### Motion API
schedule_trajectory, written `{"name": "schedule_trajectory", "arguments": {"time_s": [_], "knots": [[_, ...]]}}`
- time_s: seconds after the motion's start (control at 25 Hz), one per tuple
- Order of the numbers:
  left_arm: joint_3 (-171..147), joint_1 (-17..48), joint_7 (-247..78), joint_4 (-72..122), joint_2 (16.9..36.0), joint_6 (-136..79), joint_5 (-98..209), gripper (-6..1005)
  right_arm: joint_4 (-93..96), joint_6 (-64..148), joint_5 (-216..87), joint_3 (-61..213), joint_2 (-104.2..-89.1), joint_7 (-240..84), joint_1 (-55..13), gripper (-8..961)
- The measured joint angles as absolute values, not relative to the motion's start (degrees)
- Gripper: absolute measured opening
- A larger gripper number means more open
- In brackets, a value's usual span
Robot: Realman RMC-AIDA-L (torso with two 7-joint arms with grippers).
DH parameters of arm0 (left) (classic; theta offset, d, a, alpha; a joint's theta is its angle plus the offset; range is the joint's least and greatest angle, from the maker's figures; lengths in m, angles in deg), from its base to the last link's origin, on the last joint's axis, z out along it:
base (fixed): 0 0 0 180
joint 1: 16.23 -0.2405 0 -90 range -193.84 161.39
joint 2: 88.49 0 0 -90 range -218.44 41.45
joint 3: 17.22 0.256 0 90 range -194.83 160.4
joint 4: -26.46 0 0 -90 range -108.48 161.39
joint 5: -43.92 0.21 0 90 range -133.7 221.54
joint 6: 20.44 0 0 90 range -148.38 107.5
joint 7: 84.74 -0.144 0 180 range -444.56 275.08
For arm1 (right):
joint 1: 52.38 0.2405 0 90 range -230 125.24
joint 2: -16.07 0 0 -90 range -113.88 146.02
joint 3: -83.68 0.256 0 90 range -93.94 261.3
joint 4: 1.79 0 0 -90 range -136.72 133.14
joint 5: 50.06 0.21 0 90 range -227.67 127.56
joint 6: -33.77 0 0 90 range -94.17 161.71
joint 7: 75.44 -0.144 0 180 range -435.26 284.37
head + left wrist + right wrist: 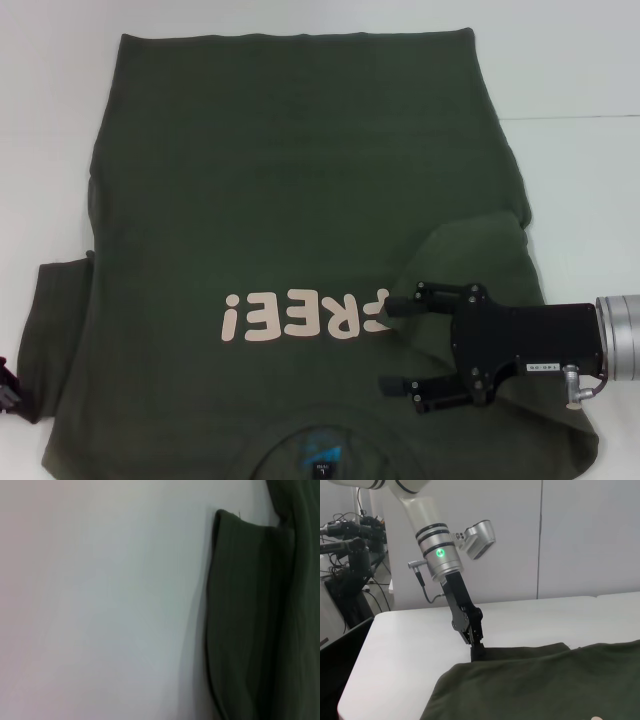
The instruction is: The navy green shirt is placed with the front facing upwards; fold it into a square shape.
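The left gripper [8, 385] is almost wholly cut off at the left edge of the head view, only a dark sliver showing beside the left sleeve [58, 335] of the navy green shirt [300, 200]. The right wrist view shows what the head view cannot: that gripper [476, 649] reaches down from its arm to the sleeve's edge, its tip touching the cloth, though whether its jaws are closed on the fabric I cannot tell. The left wrist view shows only the sleeve [250, 620] lying flat on the white bench [100, 605].

The shirt lies spread front-up across the bench [580, 60], collar nearest the robot, its pale "FREE!" lettering [305, 315] reading upside down from the head camera, with the first letter partly hidden. The small blue neck label [322, 450] sits at the lower edge.

On the right, the right sleeve is folded inward over the chest. The right gripper [395, 343] hovers over that fold, its jaws spread apart and holding nothing.
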State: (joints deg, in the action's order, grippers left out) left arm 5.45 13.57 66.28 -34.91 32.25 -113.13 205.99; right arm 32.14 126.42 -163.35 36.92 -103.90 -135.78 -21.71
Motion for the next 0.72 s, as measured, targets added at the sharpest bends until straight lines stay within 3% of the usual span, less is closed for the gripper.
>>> {"name": "schedule_trajectory", "arguments": {"time_s": [0.24,0.72], "knots": [[5.90,13.63,65.98,-34.90,32.33,-113.02,205.99,-1,32.14,126.41,-163.35,36.93,-103.89,-135.79,-21.62,898],[7.13,11.58,64.97,-40.30,33.01,-106.30,207.65,0,32.04,126.31,-163.34,37.37,-103.89,-136.01,-21.69,899]]}}
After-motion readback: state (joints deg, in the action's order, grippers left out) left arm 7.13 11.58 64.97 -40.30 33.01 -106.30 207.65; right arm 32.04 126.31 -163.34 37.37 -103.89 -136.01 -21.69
